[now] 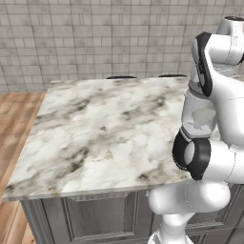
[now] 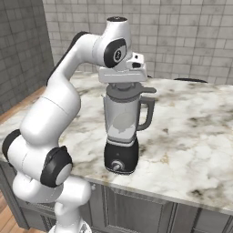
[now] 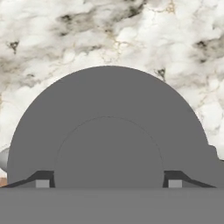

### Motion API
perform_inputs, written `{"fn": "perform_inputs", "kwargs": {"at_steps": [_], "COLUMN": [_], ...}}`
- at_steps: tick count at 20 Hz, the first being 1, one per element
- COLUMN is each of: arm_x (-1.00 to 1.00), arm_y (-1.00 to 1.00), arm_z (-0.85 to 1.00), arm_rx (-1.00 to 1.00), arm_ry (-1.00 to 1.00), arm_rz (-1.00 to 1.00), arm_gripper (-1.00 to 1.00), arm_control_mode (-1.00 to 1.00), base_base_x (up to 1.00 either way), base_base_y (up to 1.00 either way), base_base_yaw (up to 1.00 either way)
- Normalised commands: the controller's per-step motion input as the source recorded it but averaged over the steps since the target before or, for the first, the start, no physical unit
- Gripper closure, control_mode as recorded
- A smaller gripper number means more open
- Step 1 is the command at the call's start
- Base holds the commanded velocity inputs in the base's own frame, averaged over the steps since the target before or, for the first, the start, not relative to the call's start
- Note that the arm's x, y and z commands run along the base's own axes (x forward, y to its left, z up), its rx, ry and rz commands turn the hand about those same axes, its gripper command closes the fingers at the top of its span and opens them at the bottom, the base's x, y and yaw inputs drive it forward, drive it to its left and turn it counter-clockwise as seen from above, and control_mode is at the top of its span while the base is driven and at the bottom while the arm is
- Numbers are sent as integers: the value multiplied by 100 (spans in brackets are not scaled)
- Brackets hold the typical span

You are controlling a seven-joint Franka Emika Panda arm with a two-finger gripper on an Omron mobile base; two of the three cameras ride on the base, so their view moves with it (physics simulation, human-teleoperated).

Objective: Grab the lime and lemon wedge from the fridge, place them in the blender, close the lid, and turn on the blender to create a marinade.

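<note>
The blender [image 2: 120, 157] stands on the marble counter, black base with a silver knob, clear jar [image 2: 119, 116] with a dark handle. The dark grey lid [image 2: 132, 90] sits on the jar's mouth, its tab pointing right. My gripper [image 2: 124, 84] points straight down onto it. In the hand view the lid [image 3: 109, 96] lies just below, and my gripper [image 3: 108, 183] has a fingertip against each side of its raised centre. A pale rounded shape shows through the jar wall; I cannot tell whether it is the lime or the lemon wedge. The fridge is out of view.
The marble counter [image 1: 95, 128] stretches wide to the blender's left, and its front edge runs close to the blender base. Two dark flat shapes [image 1: 121, 76] lie at its far edge below the tiled wall. Wooden floor [image 1: 14, 114] shows beyond the left end.
</note>
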Motion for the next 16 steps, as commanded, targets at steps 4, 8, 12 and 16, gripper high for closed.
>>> {"fn": "perform_inputs", "kwargs": {"at_steps": [4, 8, 12, 16], "arm_x": [0, 0, 0, 5], "arm_y": [-1, 1, 0, 15], "arm_z": [-13, -20, -12, 0], "arm_rx": [1, 2, 2, 1], "arm_ry": [0, 0, 0, 0], "arm_rz": [0, 0, 0, 0], "arm_gripper": [100, 100, 100, 100], "arm_control_mode": [-100, -100, -100, -100], "base_base_x": [0, 0, 0, 0], "base_base_y": [0, 0, 0, 0], "base_base_yaw": [0, 0, 0, 0]}}
